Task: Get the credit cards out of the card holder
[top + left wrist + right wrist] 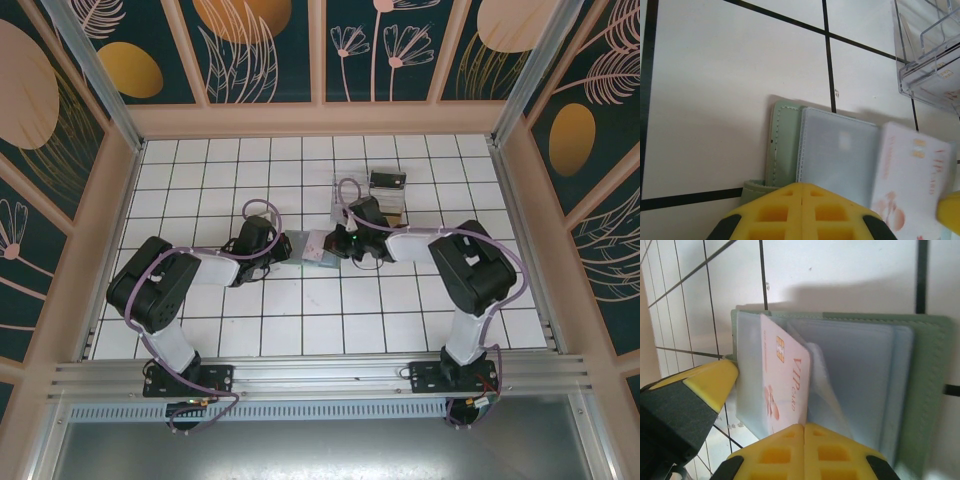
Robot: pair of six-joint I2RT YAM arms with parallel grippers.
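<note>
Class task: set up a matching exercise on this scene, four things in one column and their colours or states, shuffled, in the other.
Things:
1. card holder
2. VIP card
3. tray
4. right gripper

Colours or states:
a. clear plastic
b. yellow fingers, shut
c. grey-green, lying open
d. white with pink print

Pairs: 1-c; 2-d; 3-a; 4-b
</note>
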